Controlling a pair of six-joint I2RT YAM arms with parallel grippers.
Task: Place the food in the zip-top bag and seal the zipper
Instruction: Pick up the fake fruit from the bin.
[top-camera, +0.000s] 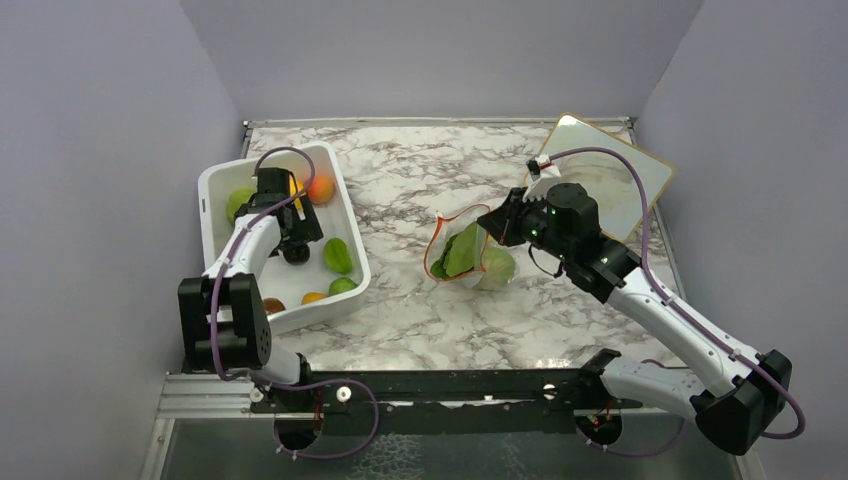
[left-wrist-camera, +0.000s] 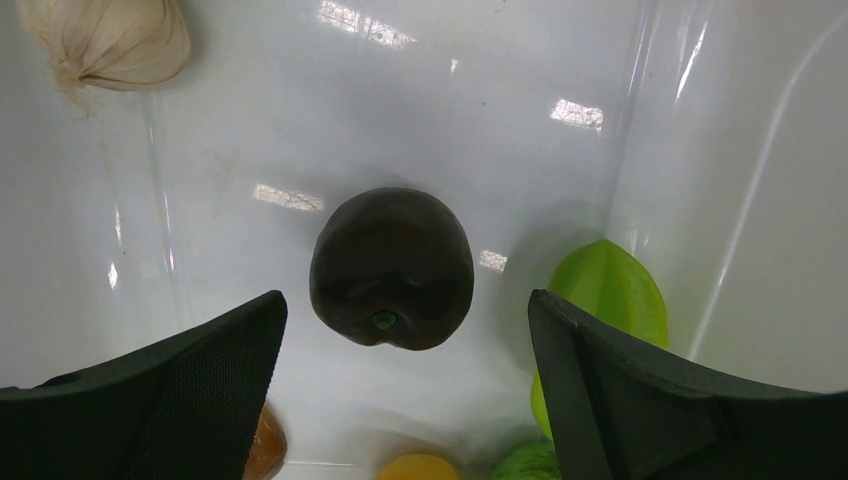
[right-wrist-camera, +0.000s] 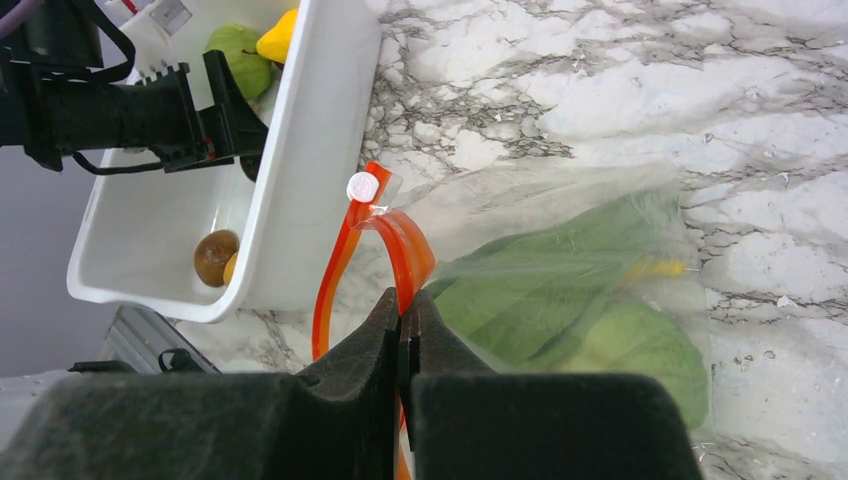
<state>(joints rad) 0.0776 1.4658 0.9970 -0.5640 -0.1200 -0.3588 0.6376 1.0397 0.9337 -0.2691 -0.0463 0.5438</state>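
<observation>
My left gripper (left-wrist-camera: 405, 330) is open inside the white tub (top-camera: 218, 180), just above a dark brown fruit (left-wrist-camera: 392, 267) that lies between its fingers, untouched. Around it lie a green star fruit (left-wrist-camera: 610, 290), a garlic bulb (left-wrist-camera: 110, 40), a yellow piece (left-wrist-camera: 420, 467) and an orange-brown piece (left-wrist-camera: 265, 450). My right gripper (right-wrist-camera: 405, 320) is shut on the red-orange zipper (right-wrist-camera: 400, 250) of the clear zip-top bag (right-wrist-camera: 570, 240) and holds its mouth up and open. The bag (top-camera: 470, 255) lies mid-table with green leafy food (right-wrist-camera: 540, 290) inside.
The tub stands at the left of the marble table (top-camera: 420, 320), with a green fruit (top-camera: 238, 203) and an orange fruit (top-camera: 320, 188) at its far end. A gold-edged mirror tray (top-camera: 620, 175) lies at the back right. Grey walls close in three sides.
</observation>
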